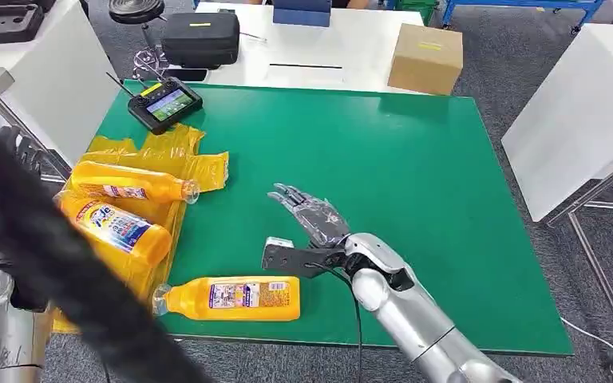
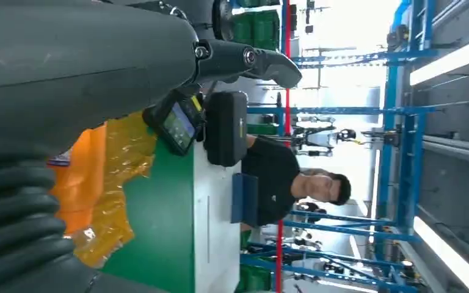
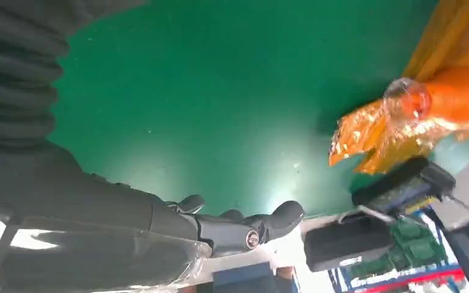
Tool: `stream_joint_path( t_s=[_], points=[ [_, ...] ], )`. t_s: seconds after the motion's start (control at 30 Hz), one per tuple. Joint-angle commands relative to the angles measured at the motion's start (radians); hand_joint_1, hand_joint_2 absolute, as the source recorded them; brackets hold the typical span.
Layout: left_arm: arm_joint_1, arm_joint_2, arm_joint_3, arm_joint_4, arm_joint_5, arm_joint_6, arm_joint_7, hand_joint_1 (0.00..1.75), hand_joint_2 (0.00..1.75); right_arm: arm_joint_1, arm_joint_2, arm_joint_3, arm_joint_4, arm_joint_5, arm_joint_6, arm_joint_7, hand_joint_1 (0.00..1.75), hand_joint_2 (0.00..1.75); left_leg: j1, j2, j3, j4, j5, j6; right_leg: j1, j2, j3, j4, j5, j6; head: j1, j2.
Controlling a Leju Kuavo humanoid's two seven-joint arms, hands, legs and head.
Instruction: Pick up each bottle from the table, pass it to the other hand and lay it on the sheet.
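Green mat [image 1: 415, 175] (work surface) | yellow sheet [image 1: 177, 153]: two bottles [image 1: 128, 182] laid on it | third bottle [image 1: 235, 298] off-sheet, near edge, left to do | right hand [image 1: 310, 211] spread, empty | left hand [image 2: 238, 58]: state unclear

A green mat [image 1: 415, 183] covered the tabletop, white tables [image 1: 331, 48] stood beyond its far edge on grey carpet [image 1: 503, 40], and blue metal racks [image 2: 397, 122] rose under bright strip lights [image 2: 452, 58].
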Motion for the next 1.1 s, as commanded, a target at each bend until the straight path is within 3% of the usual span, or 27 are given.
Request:
stream_joint_path(
  t_s=[0.03,0.33,0.7,0.83,1.0,1.1],
  points=[
    [-0.030,-0.068,-0.022,-0.032,-0.016,0.030,0.007,0.00,0.00,-0.162,0.086,0.179,0.219,-0.014,0.050,0.032,0.00,0.00,0.001,0.003,0.002,0.000,0.000,-0.004,0.000,0.002,0.001,0.000,0.000,-0.002,0.000,0.000],
    [-0.065,-0.074,-0.032,0.013,-0.020,0.053,0.005,0.00,0.00,-0.198,0.157,0.272,0.319,-0.051,0.074,0.053,0.00,0.00,0.002,0.001,0.002,-0.001,0.000,-0.005,0.001,0.000,0.002,-0.001,0.000,-0.002,0.000,0.000],
    [-0.008,-0.088,0.012,-0.053,-0.020,0.072,0.016,0.00,0.00,-0.147,0.138,0.313,0.160,-0.058,0.049,0.122,0.00,0.00,0.003,0.002,0.003,-0.001,0.000,-0.005,0.001,0.001,0.003,-0.002,0.000,-0.002,0.000,0.000],
    [0.076,-0.104,0.079,-0.140,-0.018,0.089,0.027,0.00,0.00,-0.064,0.092,0.295,-0.023,0.074,-0.129,0.221,0.00,0.00,0.002,0.002,0.002,-0.001,0.000,-0.004,0.000,0.001,0.002,-0.002,0.000,-0.002,0.000,0.000],
    [0.093,-0.112,0.096,-0.158,-0.018,0.080,0.032,0.00,0.00,-0.046,0.080,0.292,-0.066,0.085,-0.113,0.241,0.00,0.00,0.003,0.005,0.004,-0.002,-0.001,-0.006,0.000,0.002,0.004,-0.003,-0.001,-0.002,0.000,0.000],
    [0.123,-0.125,0.113,-0.181,-0.019,0.079,0.032,0.00,0.00,0.021,0.052,0.265,-0.163,0.197,-0.232,0.272,0.00,0.00,0.003,0.003,0.003,-0.002,-0.001,-0.006,0.001,0.000,0.003,-0.003,-0.001,-0.003,0.000,0.000]
  ],
)
